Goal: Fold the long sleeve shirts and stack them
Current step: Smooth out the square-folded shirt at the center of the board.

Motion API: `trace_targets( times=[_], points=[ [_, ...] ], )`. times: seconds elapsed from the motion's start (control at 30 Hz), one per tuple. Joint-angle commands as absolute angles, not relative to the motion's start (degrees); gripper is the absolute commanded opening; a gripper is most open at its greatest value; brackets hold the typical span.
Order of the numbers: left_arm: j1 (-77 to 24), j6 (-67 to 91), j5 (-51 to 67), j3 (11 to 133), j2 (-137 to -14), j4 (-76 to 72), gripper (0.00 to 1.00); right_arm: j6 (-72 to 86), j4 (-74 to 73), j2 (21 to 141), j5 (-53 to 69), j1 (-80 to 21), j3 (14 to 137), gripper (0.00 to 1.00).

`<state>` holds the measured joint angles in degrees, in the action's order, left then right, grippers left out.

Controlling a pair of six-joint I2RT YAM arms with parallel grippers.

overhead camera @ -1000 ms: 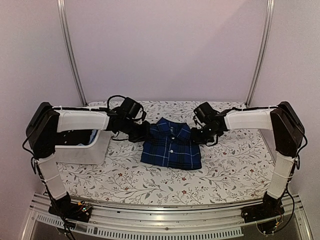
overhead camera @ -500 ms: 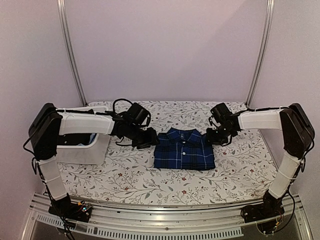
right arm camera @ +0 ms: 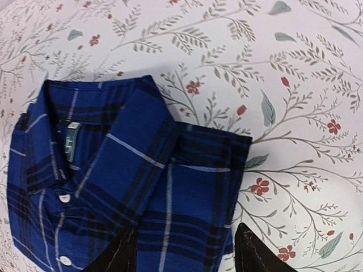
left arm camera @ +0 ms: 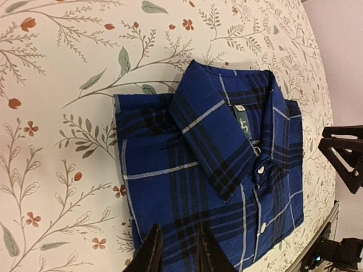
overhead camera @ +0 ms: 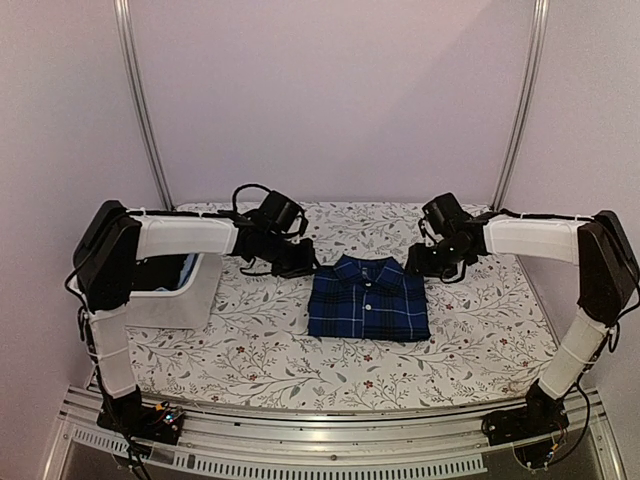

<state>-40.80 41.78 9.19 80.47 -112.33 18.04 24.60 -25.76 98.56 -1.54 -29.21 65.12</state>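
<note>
One long sleeve shirt [overhead camera: 368, 298], navy plaid with white buttons, lies folded flat on the floral table, collar toward the back. My left gripper [overhead camera: 303, 264] hovers just off its far left corner. In the left wrist view its fingers [left arm camera: 150, 252] stand a narrow gap apart over the shirt [left arm camera: 215, 170], holding nothing. My right gripper [overhead camera: 414, 263] hovers off the far right corner. Its fingers [right arm camera: 255, 252] are spread wide above the shirt's shoulder [right arm camera: 142, 181], empty. Light-blue and dark fabric [overhead camera: 186, 267] shows inside the bin.
A white bin [overhead camera: 185, 300] stands at the left of the table under my left arm. Floral tablecloth [overhead camera: 300, 365] lies in front of the shirt. Metal posts [overhead camera: 140, 110] rise at both back corners, with a rail along the near edge.
A second ago both grippers held the shirt's shoulders. They carried it slightly right and nearer, let go, and drew back from it. The shirt now lies square.
</note>
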Motion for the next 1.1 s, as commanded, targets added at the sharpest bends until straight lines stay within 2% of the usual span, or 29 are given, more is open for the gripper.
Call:
trace_targets(
  times=[0.0,0.37,0.73,1.07],
  points=[
    [-42.8,41.3,12.5,81.2,-115.1,15.4,0.19,26.1,-24.2,96.9,-0.8,-34.3,68.4,0.57],
    [-47.0,43.3,15.0,81.3,-119.9,12.3,0.17,32.5,-19.8,102.3,1.4,-46.7,65.4,0.52],
    [-47.4,44.2,15.0,79.3,-120.1,11.9,0.17,39.1,-14.2,98.5,1.7,-48.5,51.4,0.52],
    [-46.6,43.0,11.7,77.7,-114.5,14.3,0.18,37.0,-18.3,93.5,0.3,-48.5,58.1,0.53]
  ],
)
